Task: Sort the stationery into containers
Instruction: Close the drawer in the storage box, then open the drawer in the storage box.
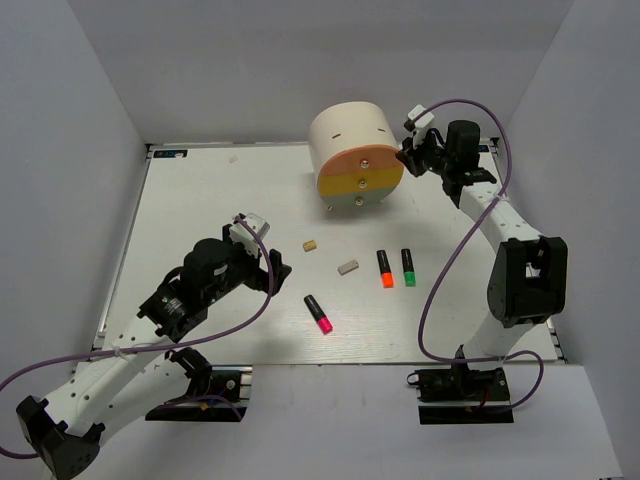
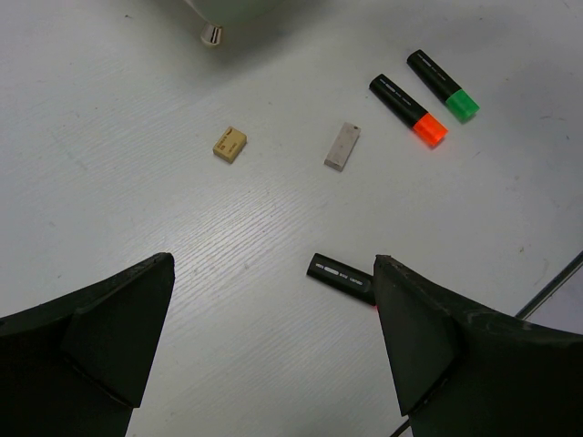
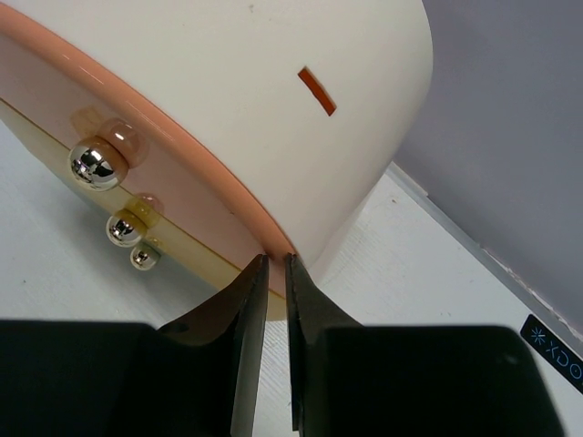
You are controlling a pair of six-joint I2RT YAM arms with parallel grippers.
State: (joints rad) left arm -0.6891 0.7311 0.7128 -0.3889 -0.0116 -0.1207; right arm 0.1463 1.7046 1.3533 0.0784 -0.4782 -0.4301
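The cream organiser [image 1: 345, 135] stands at the back with its salmon-orange [image 1: 362, 160], yellow [image 1: 360, 183] and grey-green [image 1: 358, 198] drawers facing the arms. My right gripper [image 1: 408, 155] [image 3: 277, 258] has its tips at the right rim of the salmon-orange drawer [image 3: 228, 205]. Only a thin slit separates its jaws, and whether they pinch the rim I cannot tell. On the table lie pink [image 1: 319, 314], orange [image 1: 385, 268] and green [image 1: 408, 267] highlighters, a tan eraser [image 1: 310, 244] and a grey eraser [image 1: 348, 266]. My left gripper [image 1: 262, 262] [image 2: 273, 264] hovers wide open and empty, left of the pink highlighter [image 2: 340, 277]. No pens show.
Three shiny knobs [image 3: 95, 166] sit on the drawer fronts. White walls close in the table on three sides, with the back wall just behind the organiser. Purple cables loop from both arms over the near table edge.
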